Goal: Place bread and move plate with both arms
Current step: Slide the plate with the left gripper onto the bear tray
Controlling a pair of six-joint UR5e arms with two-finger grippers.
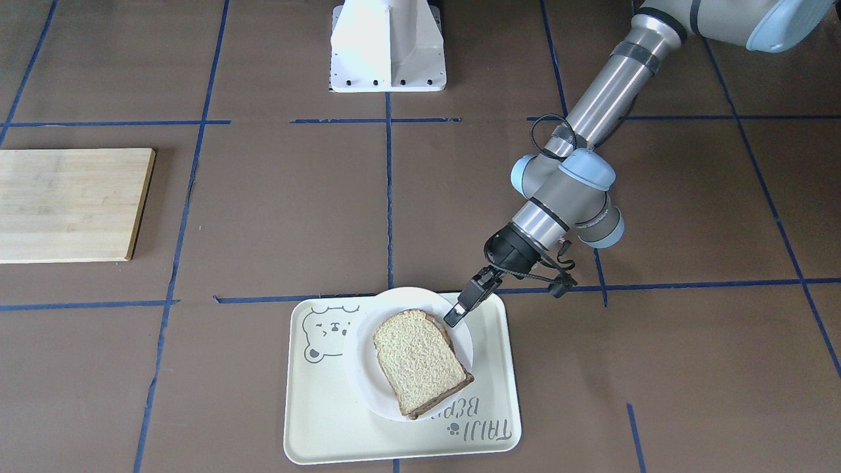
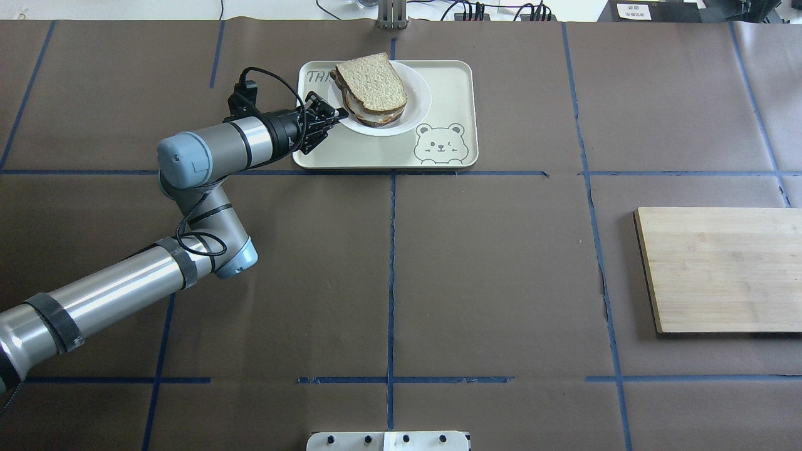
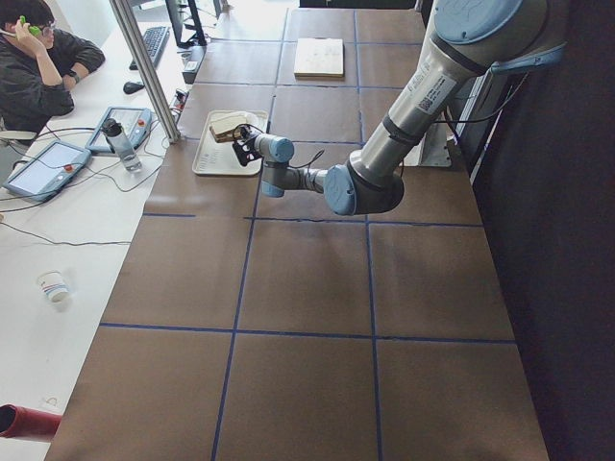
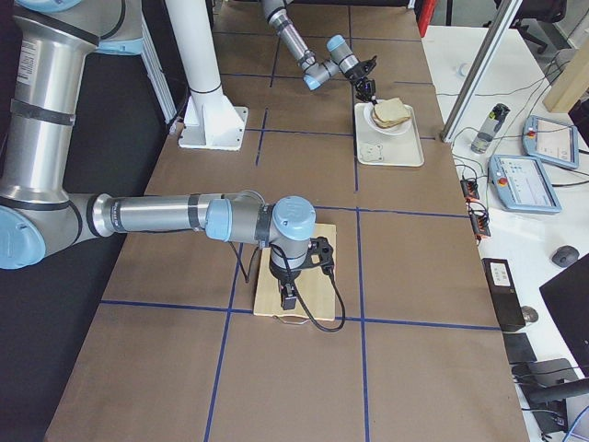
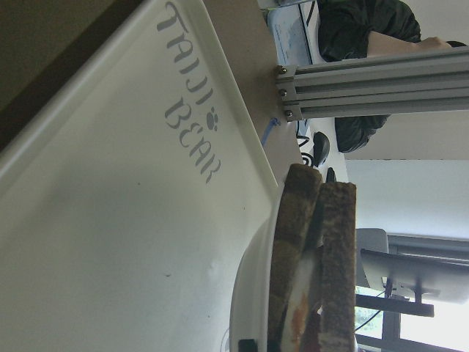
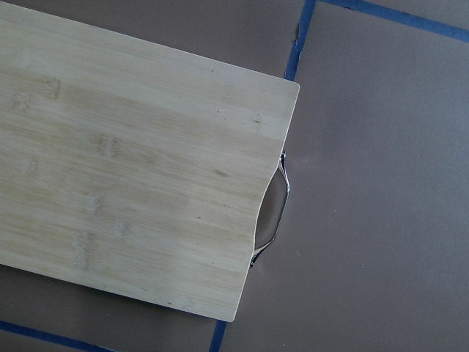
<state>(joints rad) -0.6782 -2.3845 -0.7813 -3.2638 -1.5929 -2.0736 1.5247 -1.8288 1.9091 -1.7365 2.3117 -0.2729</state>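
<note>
Bread is already down. The slice lies on top of a second slice (something pale shows between them in my left wrist view), and the stack sits on the plate, which is held above the tray with the bear drawing. So I judge the placing done and the plate move in hand.

My left gripper is at the plate's rim on my own side. Its jaws look pressed together on that rim, though the angle is poor and I would not swear to it. My right gripper hangs over the wooden board, well apart from the tray, and I cannot tell whether it is spread or closed.

The next move calls for setting the plate down and letting go of it without tipping the stack, with my right arm staying still.
</note>
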